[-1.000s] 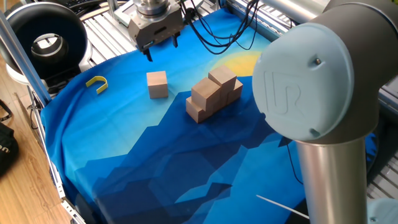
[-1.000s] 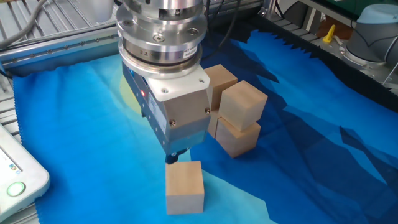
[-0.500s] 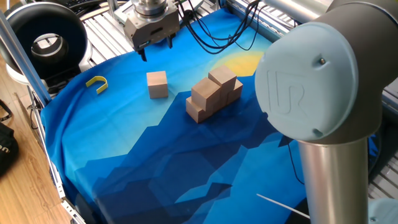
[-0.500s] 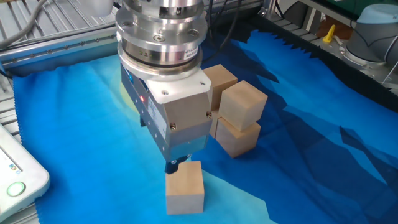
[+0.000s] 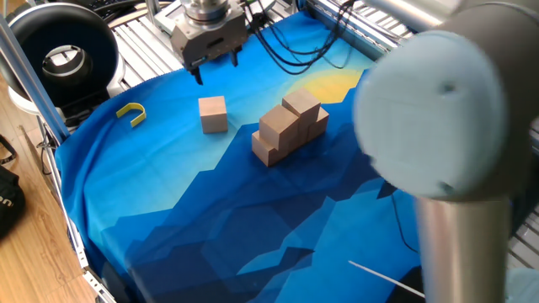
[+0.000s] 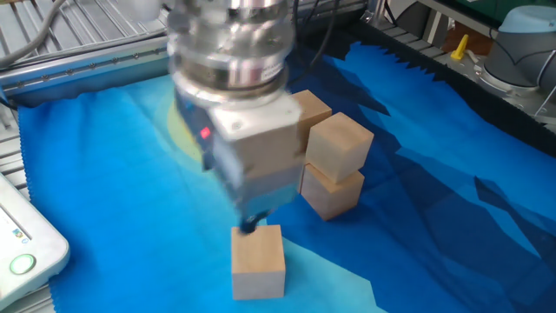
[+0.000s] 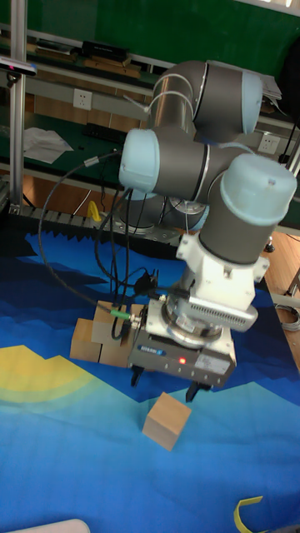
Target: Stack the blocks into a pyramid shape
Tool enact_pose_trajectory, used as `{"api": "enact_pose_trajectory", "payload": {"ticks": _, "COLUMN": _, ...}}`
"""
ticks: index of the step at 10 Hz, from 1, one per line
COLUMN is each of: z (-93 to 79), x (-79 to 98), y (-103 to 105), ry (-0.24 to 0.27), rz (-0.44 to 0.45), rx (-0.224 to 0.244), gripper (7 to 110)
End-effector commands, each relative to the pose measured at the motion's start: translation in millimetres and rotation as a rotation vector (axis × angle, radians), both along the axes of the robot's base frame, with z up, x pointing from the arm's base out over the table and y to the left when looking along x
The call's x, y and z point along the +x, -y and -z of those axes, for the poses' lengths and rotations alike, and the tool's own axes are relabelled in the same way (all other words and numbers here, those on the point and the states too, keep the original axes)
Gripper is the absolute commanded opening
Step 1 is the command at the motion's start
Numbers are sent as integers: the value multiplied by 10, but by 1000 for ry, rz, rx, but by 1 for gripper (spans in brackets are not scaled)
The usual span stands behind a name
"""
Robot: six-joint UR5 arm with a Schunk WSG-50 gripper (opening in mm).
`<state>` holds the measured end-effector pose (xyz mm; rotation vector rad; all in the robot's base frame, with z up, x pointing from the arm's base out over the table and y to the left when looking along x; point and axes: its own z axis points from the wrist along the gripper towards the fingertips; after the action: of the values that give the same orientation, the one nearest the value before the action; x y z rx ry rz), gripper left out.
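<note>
A lone tan block (image 5: 213, 114) lies on the blue cloth (image 5: 185, 210), apart from a stepped stack of several blocks (image 5: 290, 126). In the other fixed view the lone block (image 6: 258, 261) is nearest the camera and the stack (image 6: 337, 165) stands behind and to its right. My gripper (image 5: 217, 66) hangs above the cloth just beyond the lone block, open and holding nothing. In the tall view the gripper (image 7: 165, 385) hovers right over the block (image 7: 165, 420), with the stack (image 7: 96, 341) to the left. The wrist is motion-blurred in the other fixed view.
A small yellow hook-shaped piece (image 5: 132, 112) lies on the cloth left of the lone block, and shows near the bottom edge as the hook (image 7: 247, 510) in the tall view. A black round device (image 5: 59, 55) sits past the cloth's far left. The arm's elbow (image 5: 446, 109) fills the right foreground.
The arm is moving: elbow and wrist are now blurred, and the gripper has shifted slightly sideways above the lone block. No block has moved.
</note>
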<state>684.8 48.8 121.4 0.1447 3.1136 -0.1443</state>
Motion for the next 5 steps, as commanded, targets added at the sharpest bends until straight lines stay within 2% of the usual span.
{"api": "enact_pose_trajectory", "payload": {"ticks": 1, "z": -259, "x": -667, "y": -97, "ry": -21, "rz": 3, "rx": 1, "gripper": 7}}
{"api": "enact_pose_trajectory", "payload": {"ticks": 2, "z": -266, "x": -715, "y": -96, "ry": -26, "rz": 0, "rx": -11, "gripper": 7}}
{"api": "enact_pose_trajectory", "payload": {"ticks": 3, "z": -237, "x": -577, "y": -130, "ry": -27, "rz": -14, "rx": 2, "gripper": 7}}
{"api": "enact_pose_trajectory", "payload": {"ticks": 5, "z": -135, "x": -88, "y": -148, "ry": 9, "rz": -104, "rx": 12, "gripper": 7}}
